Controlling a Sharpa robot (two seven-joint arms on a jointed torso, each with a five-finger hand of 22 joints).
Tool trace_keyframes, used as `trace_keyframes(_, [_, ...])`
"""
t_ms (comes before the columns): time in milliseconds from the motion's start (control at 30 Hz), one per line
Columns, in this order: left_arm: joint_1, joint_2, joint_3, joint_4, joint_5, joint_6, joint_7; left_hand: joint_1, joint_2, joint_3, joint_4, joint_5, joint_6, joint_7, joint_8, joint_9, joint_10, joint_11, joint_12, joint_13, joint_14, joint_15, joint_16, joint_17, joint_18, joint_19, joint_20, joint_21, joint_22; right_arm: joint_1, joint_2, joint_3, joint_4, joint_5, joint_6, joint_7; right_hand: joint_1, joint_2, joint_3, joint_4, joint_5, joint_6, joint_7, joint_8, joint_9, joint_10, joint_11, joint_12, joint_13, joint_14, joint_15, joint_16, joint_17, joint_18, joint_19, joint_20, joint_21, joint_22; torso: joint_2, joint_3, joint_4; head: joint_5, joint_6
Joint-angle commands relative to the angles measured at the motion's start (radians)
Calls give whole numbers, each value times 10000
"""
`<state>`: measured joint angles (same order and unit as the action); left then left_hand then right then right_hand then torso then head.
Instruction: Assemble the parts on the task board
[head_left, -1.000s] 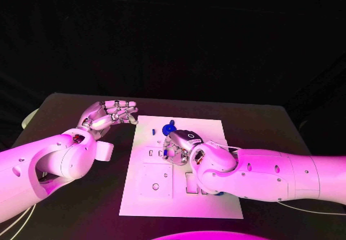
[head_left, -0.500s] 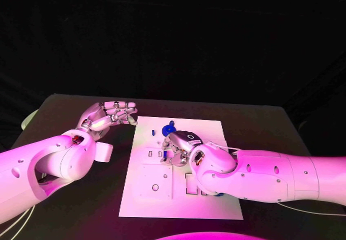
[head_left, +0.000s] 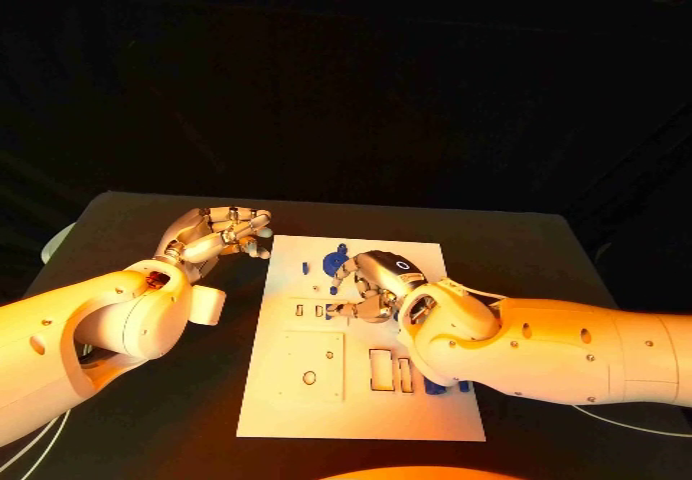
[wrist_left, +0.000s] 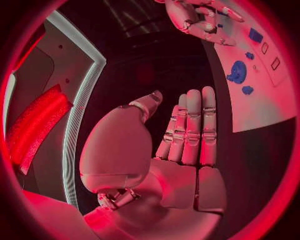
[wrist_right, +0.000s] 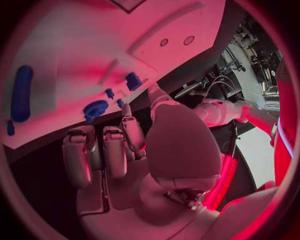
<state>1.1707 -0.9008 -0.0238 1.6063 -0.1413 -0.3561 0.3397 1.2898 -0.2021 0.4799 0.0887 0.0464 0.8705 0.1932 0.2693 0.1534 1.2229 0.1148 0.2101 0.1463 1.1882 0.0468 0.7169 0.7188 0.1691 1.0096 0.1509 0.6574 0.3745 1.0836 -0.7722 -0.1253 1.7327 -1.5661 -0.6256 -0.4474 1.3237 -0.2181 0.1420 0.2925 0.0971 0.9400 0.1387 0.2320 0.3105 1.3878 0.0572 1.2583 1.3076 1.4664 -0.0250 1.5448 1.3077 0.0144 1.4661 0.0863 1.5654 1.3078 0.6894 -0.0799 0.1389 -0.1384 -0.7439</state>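
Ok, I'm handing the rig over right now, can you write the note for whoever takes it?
Left hand: off the board's far left corner, over the black table, fingers curled in, holding nothing.
Right hand: over the middle of the white task board, fingers bent down; whether it holds a part I cannot tell.
Parts: blue round gear-like piece and small blue peg at the board's far end; more blue pieces by the right forearm.
Left: several rectangular slots look unfilled; assembly looks unfinished.

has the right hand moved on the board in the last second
Yes. The right hand has shifted slightly toward the right edge of the task board, farther from the blue round part than it was a second ago.
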Motion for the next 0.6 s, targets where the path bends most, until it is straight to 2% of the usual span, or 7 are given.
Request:
trace_keyframes(33, [13, 80, 6, -176, -878, 176, -1033, -290, 56, -351, 224, 48, 243, -202, 452, 204, 225, -265, 1611, 1106, 618, -222, 2247, 1614, 137, 370, -228, 810, 495, 210, -359, 34, 120, 1886, -811, 2730, 309, 111, 75, -27, 426, -33, -7, 74, -21, -116, -19, -73, 335, 918, 86, -56, 2137, -144, 1047, 28, 54, 2630, -19, 34, -87, 33, 36])
trace_keyframes(133, [18, 156, 7, -353, -1692, 427, -1767, -266, -1, -525, 254, 76, 407, -395, 1096, 534, -266, -465, 3900, 2815, 1605, -415, 4901, 3909, 123, 539, -438, 1868, 1181, 490, -817, 47, 217, 3243, -801, 3783, 485, 176, 172, -38, 548, -39, -4, 102, -36, -213, -20, -205, 239, 897, 84, -109, 2063, -141, 1042, 25, 44, 2625, -29, 74, -133, 79, 45])
trace_keyframes(167, [21, 185, 7, -405, -1979, 551, -2021, -290, 100, -446, 368, -9, 255, -411, 1363, 705, -842, -504, 4928, 3619, 1761, -418, 5479, 4390, 118, 388, -473, 2315, 1501, 569, -939, 50, 239, 3630, -790, 3997, 526, 186, 195, -42, 574, -39, -4, 108, -39, -218, -21, -210, 234, 897, 83, -108, 2065, -140, 1039, 24, 38, 2622, -35, 96, -153, 97, 48])
trace_keyframes(233, [40, 265, 8, -518, -2740, 980, -2747, -403, 85, -404, 547, 45, 189, -517, 1825, 1017, -1169, -563, 6058, 4419, 2149, -500, 6190, 5031, 134, 285, -525, 2933, 1917, 758, -1241, 57, 285, 4476, -751, 4408, 644, 200, 275, -39, 771, -31, -5, 141, -51, -235, -22, -227, 217, 901, 79, -102, 2079, -128, 1018, 21, -10, 2599, -40, 123, -184, 129, 46])
trace_keyframes(367, [145, 500, 10, -705, -4235, 1921, -4040, -819, 170, -423, 1080, 41, 37, -575, 2335, 1407, -977, -586, 7461, 5647, 2569, -530, 6845, 5716, -6, 572, -550, 4006, 3107, 1074, -1684, 70, 241, 5303, -741, 4828, 672, 194, 321, -28, 986, -44, 3, 158, -67, -259, -20, -258, 189, 893, 80, -125, 2050, -110, 985, 19, -85, 2564, -62, 163, -228, 229, 32])
trace_keyframes(433, [248, 677, 10, -820, -4946, 2425, -4738, -986, 207, -477, 1378, 43, 86, -685, 2696, 1688, -401, -678, 8544, 6824, 2929, -612, 7312, 6337, -162, 1090, -605, 4798, 4157, 1228, -1873, 74, 139, 5620, -749, 4936, 651, 187, 315, -20, 1005, -46, 4, 160, -70, -256, -18, -254, 191, 894, 81, -123, 2053, -110, 986, 19, -83, 2564, -72, 174, -251, 258, 43])
trace_keyframes(600, [554, 1188, 1, -1148, -6203, 3438, -6089, -1160, 270, -590, 1808, 40, 176, -866, 3303, 2227, 222, -832, 9647, 8090, 3251, -749, 7734, 6957, -325, 1597, -720, 5582, 5195, 1436, -2172, 78, -111, 6152, -757, 5004, 637, 180, 310, -17, 1015, -50, 5, 160, -72, -249, -17, -244, 198, 896, 82, -117, 2062, -109, 984, 19, -88, 2562, -91, 196, -255, 314, 10])
